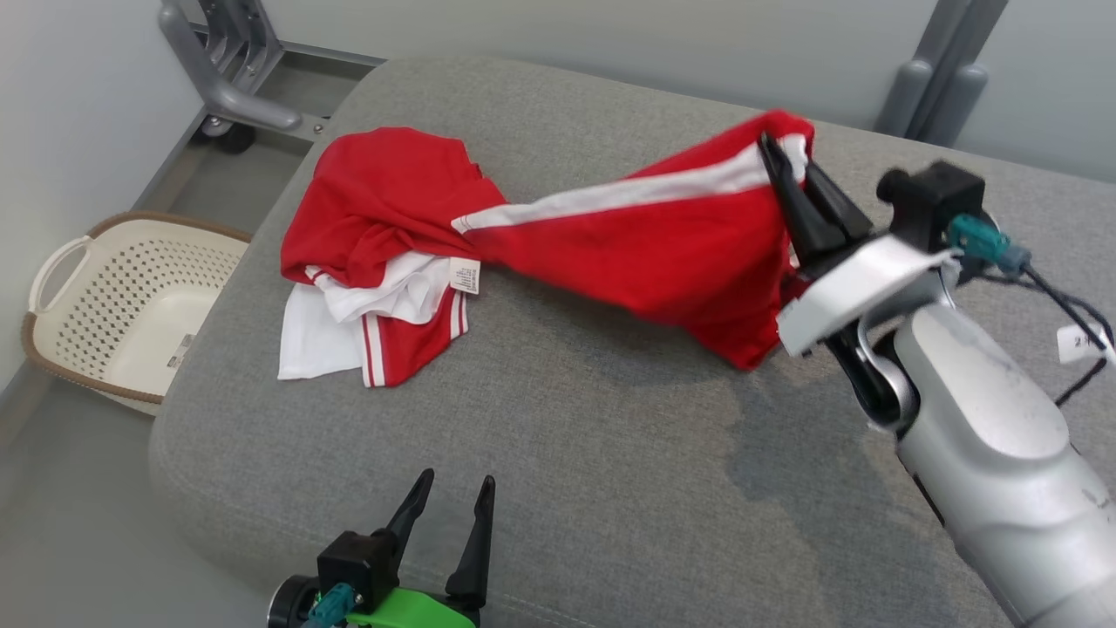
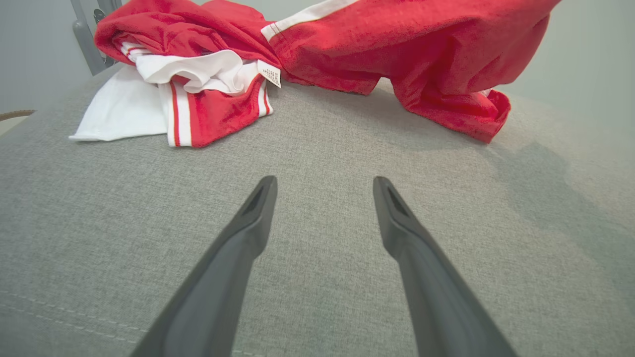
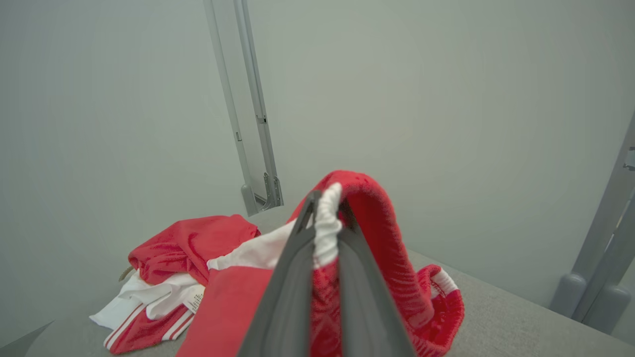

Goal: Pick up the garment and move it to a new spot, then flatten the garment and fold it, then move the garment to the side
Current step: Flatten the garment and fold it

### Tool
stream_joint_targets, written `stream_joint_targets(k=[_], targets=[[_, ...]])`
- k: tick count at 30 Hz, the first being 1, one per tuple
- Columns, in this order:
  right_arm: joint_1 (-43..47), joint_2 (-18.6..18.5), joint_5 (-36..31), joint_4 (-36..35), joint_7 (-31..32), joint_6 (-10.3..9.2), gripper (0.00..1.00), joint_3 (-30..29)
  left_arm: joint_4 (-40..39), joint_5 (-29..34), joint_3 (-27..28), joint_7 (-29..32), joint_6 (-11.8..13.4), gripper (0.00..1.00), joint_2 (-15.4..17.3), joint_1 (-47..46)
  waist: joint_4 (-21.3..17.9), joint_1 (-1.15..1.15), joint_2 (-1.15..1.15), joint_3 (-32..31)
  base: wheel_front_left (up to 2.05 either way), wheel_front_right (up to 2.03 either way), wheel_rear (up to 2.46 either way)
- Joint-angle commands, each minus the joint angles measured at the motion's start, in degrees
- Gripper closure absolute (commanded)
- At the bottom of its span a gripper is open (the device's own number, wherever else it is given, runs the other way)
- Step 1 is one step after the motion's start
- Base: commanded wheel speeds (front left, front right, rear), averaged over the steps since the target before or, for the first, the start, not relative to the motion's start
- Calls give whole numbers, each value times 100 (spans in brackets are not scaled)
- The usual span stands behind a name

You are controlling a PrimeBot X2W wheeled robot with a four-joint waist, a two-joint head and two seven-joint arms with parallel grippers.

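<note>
Garment [image 1: 663,244]: red with white trim, on the grey ottoman [image 1: 610,453]. One end reached a separate garment bunched at far left, and the other was raised at right.
Right gripper [image 1: 787,155]: fingers were closed on the white-striped edge, holding that end clear of the ottoman.
Left gripper [image 1: 457,478]: fingers were spread wide with nothing between them, low over the near edge and well apart from the cloth.
Long axis: ran left to right, from the end beside the bunched heap to the raised end.
Governing relation: the bulk trailed leftward from the right gripper. The heap lay ahead of the left gripper, probably the nearer arm for the held garment's left end.
Basket [image 1: 52,262]: cream, perforated, on the floor left of the ottoman. Its visible part held no clothing, only a small label.
</note>
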Motion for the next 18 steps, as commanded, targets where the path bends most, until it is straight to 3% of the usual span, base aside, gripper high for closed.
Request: stream_joint_targets(k=[1, 10, 18], targets=[[328, -133, 111, 35, -14, -7, 100, 78, 20, -14, 12, -4, -4, 0, 6, 44, -213, 0, 0, -59, 0, 0, 0], [1793, -725, 438, 176, -16, -7, 100, 63, 37, 104, 166, -3, -45, 0, 6, -107, -811, 0, 0, -24, 0, 0, 0], [2477, -592, 395, 287, -16, -7, 100, -514, 86, 203, 211, -3, -108, 0, 6, -254, -1299, 0, 0, -23, 0, 0, 0]])
